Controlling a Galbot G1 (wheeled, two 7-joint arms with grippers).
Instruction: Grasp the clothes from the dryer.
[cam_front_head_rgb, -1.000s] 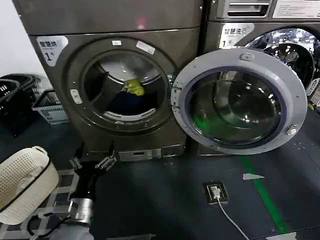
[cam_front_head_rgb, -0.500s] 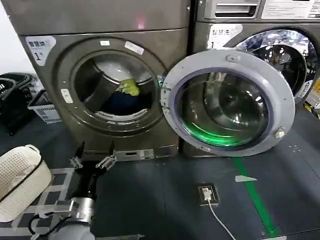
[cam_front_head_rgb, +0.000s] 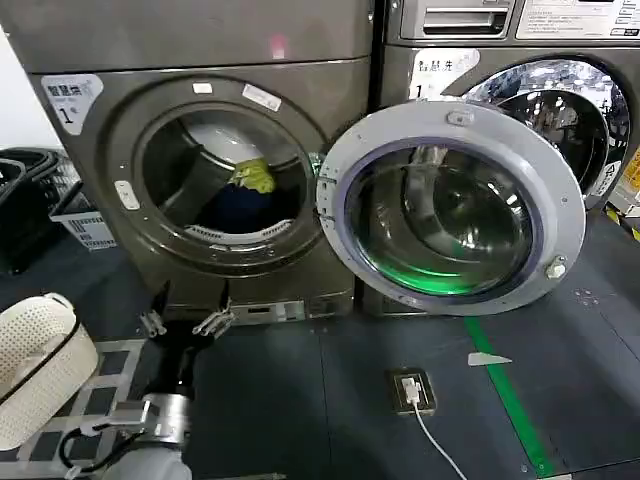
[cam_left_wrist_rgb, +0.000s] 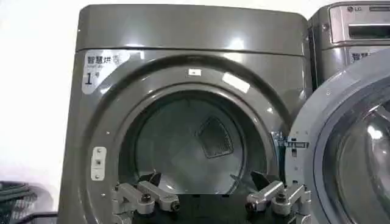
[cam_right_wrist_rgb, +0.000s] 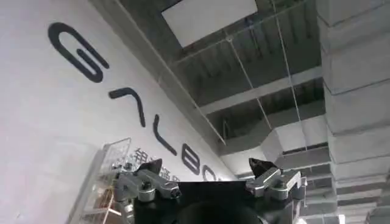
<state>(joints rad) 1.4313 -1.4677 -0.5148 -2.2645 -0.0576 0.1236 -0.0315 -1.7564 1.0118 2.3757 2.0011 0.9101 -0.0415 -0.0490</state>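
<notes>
The dryer (cam_front_head_rgb: 230, 60) stands at the left with its grey-rimmed glass door (cam_front_head_rgb: 450, 205) swung open to the right. Inside the porthole lie the clothes: a small yellow-green piece (cam_front_head_rgb: 253, 176) on top of a dark navy piece (cam_front_head_rgb: 243, 209). My left gripper (cam_front_head_rgb: 193, 302) is open and empty, low in front of the dryer's base and below the porthole. In the left wrist view it (cam_left_wrist_rgb: 206, 182) faces the dryer's (cam_left_wrist_rgb: 189, 36) drum opening from a distance. My right gripper (cam_right_wrist_rgb: 206, 167) is open and empty, pointing up at a wall and ceiling.
A white perforated basket (cam_front_head_rgb: 35, 365) sits on the floor at my left. Dark baskets (cam_front_head_rgb: 35, 200) stand beside the dryer. A second machine with a chrome door ring (cam_front_head_rgb: 560, 95) is behind the open door. A floor socket with a cable (cam_front_head_rgb: 410, 390) and green tape (cam_front_head_rgb: 510, 400) lie to the right.
The head view has shifted, so the dryer, door and basket sit a little further left in the frame. The left gripper stays open and low in front of the dryer.
</notes>
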